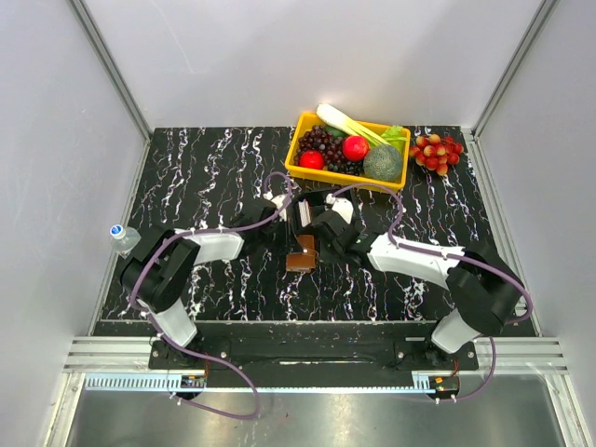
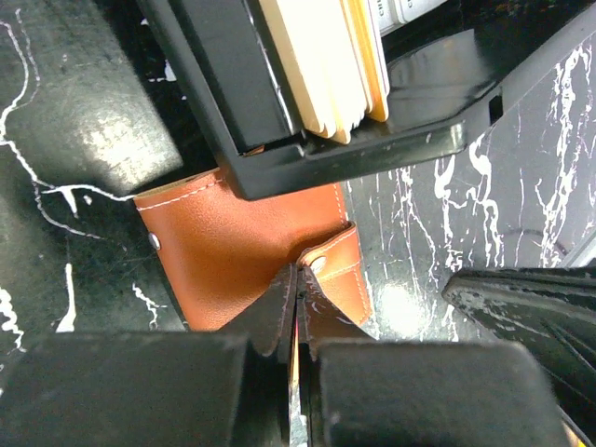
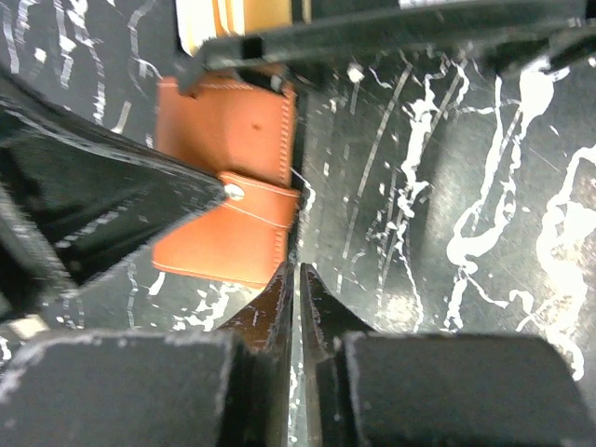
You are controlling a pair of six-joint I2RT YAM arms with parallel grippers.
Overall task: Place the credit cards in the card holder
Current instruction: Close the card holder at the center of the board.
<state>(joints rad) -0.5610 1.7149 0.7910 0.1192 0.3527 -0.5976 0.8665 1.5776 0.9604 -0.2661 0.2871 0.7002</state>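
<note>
The brown card holder [image 1: 300, 256] lies folded on the black marble table, snap tab [image 2: 331, 261] fastened. My left gripper [image 2: 298, 272] is shut, its tips touching the card holder [image 2: 233, 247] beside the snap; a thin orange sliver shows between the fingers. Just right of the card holder [image 3: 223, 140], my right gripper [image 3: 293, 268] hangs over bare table, jaws a narrow slit apart and nothing between them. Pale and orange credit cards [image 2: 326, 65] stand on edge in a small black box [image 2: 279, 102] just beyond the holder. In the top view both grippers, left [image 1: 294, 248] and right [image 1: 317, 251], meet at the holder.
The black box [image 1: 304, 216] sits just behind the holder. A yellow basket [image 1: 340, 180] of fruit and vegetables stands at the back, red grapes [image 1: 438, 151] to its right. A small water bottle [image 1: 121, 237] stands at the table's left edge. White walls close in the sides.
</note>
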